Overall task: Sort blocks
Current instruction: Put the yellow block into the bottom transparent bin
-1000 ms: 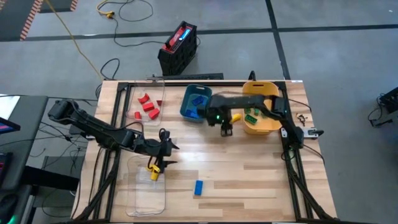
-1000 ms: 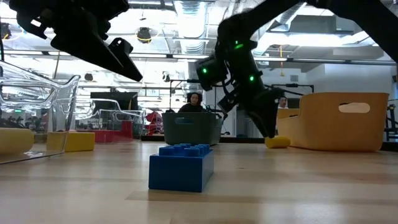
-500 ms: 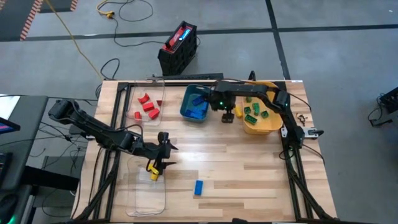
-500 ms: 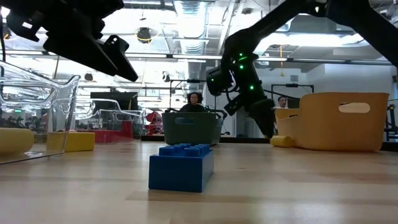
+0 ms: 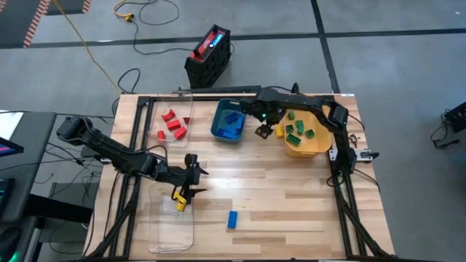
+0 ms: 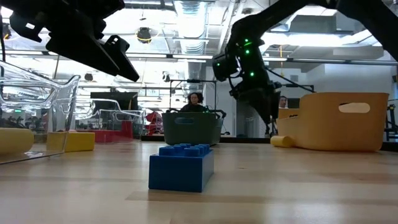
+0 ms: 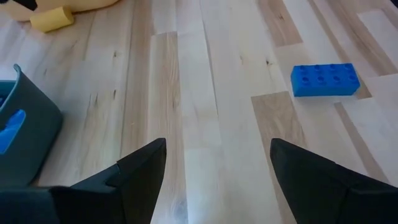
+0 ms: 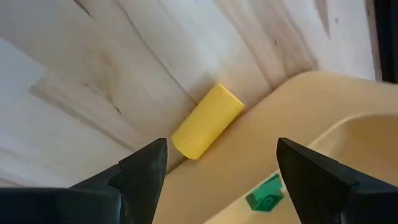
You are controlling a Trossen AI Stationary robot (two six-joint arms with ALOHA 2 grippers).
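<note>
You are working a desk (image 5: 291, 204) zoned by colour: the yellow bin (image 5: 309, 138) is collecting green blocks (image 5: 297, 129), so your right pincer (image 5: 266, 132), spread wide and empty, is hanging over a stray yellow piece (image 8: 206, 121) beside it, while your left pincer (image 5: 191, 180), also wide, is hovering near the clear tray (image 5: 164, 225), well apart from the lone blue block (image 5: 232, 219).

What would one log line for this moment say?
right gripper: open, empty, above yellow block beside yellow bin | left gripper: open, near clear tray | blue block: loose on table
</note>
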